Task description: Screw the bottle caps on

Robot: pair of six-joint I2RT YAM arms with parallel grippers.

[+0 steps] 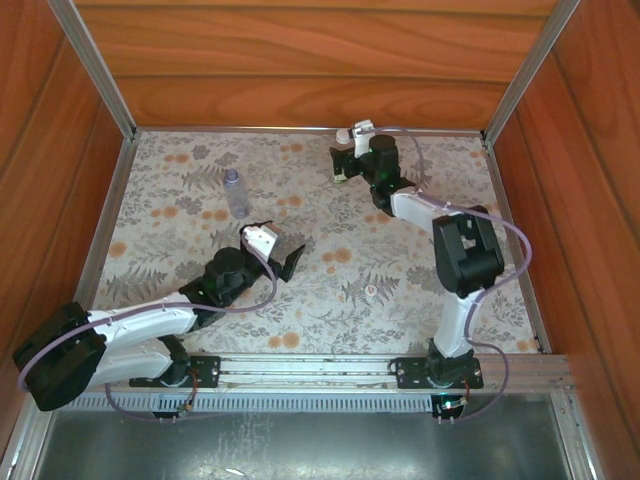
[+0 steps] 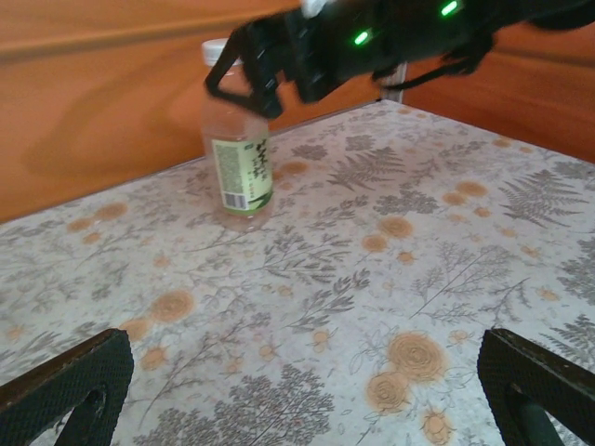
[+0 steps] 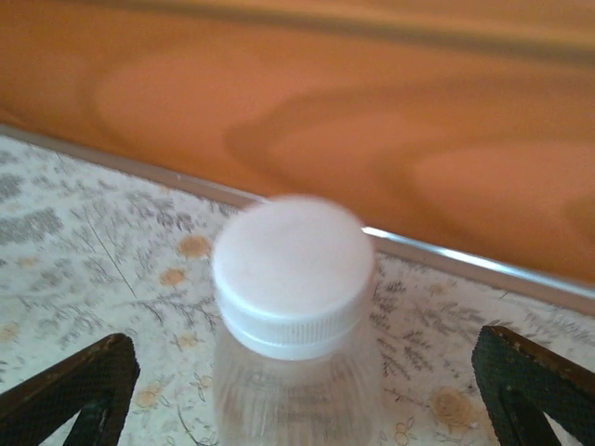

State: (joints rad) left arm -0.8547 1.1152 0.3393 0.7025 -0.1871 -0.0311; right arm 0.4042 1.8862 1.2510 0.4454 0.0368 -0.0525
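The labelled bottle [image 2: 240, 158], clear with a yellow-green band, stands upright near the back wall. The opaque white cap [image 3: 293, 269] sits on its neck and also shows from above [image 1: 343, 133]. My right gripper [image 3: 307, 372] is open; its dark fingers [image 2: 260, 88] stand either side of the bottle's top without closing on it. The slimmer bluish bottle [image 1: 235, 192] stands alone at the back left. A tiny pale cap [image 1: 370, 291] lies on the mat towards the front, right of centre. My left gripper [image 1: 268, 247] hovers open over mid-table with nothing between its fingers [image 2: 70, 386].
The flowered mat [image 1: 330, 255] is boxed in by wooden walls [image 1: 300, 60] with metal rails along their foot. The right arm's elbow [image 1: 465, 250] stands over the right side of the mat. The left arm [image 1: 140, 325] lies along the front left.
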